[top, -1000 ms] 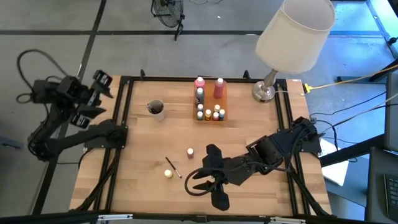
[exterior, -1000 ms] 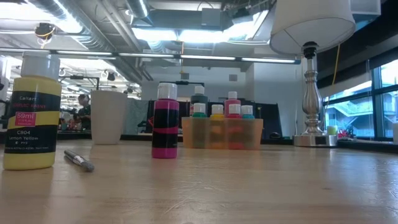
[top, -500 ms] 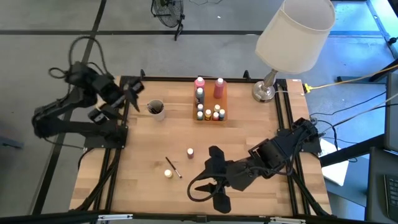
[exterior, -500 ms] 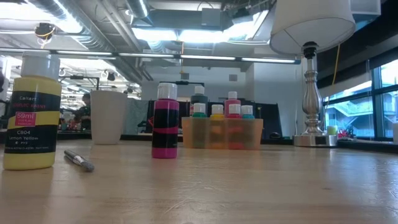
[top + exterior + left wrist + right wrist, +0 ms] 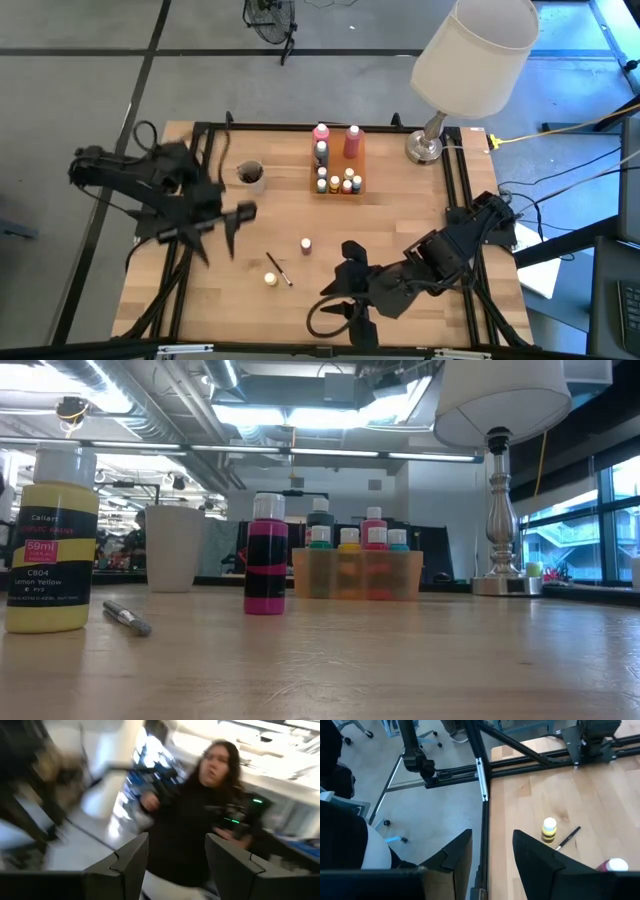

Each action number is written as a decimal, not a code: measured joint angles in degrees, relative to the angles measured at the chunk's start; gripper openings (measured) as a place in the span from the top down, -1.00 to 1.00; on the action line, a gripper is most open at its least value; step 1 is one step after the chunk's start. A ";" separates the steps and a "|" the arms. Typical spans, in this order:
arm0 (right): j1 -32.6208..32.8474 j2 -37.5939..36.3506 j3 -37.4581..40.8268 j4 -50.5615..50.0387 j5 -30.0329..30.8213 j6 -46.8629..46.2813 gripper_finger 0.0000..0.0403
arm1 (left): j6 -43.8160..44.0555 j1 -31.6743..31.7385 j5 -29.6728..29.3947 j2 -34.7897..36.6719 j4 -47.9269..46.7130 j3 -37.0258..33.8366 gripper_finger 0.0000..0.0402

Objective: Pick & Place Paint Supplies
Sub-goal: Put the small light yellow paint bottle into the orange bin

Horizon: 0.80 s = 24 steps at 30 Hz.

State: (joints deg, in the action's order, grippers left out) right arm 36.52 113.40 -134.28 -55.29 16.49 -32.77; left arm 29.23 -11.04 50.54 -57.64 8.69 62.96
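Paint supplies sit in two groups on a wooden table (image 5: 400, 215). At the far side, an orange tray (image 5: 337, 165) holds several pink, dark, yellow and blue bottles with white tops. Nearer the front, three things lie loose: a yellow bottle (image 5: 270, 279), a thin brush (image 5: 278, 269) just beside it, and a pink bottle (image 5: 306, 244) a little apart. A white cup (image 5: 250, 174) stands left of the tray, and a lamp (image 5: 470, 60) stands at the far right corner.

My reading is that the loose items have yet to be gathered, and neither arm has hold of anything. The left gripper (image 5: 236, 218) hangs over the table's left side, near the cup and short of the loose bottles; its fingers (image 5: 131, 862) stand apart and empty. The right gripper (image 5: 340, 315) hovers at the front edge, fingers (image 5: 535, 855) also parted with nothing between them. The next move likely calls for one gripper to descend squarely over a loose bottle.

From table height, the yellow bottle's label, the brush tip and the pink bottle's dark band are plain, but no arm appears. From above, both arms show. The left wrist view, blurred, shows a person in dark clothing beyond the table, seen partly in the right wrist view too.
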 joint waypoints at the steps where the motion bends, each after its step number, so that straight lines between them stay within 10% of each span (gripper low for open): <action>1: 0.25 0.00 0.00 0.00 0.02 0.00 0.29 | 1.14 -2.06 -0.46 -0.30 -1.98 0.00 0.04; 13: 3.92 0.12 -0.02 1.30 0.00 0.20 0.29 | 13.33 -18.63 -27.22 -4.80 -33.17 0.00 0.04; 24: 9.32 1.73 -0.04 3.83 -0.02 0.22 0.29 | 19.21 -29.34 -52.14 -11.75 -35.35 0.00 0.04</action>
State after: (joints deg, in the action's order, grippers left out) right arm 45.84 115.14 -134.32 -51.46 16.47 -32.56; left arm 48.44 -40.38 -1.59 -69.39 -26.66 62.96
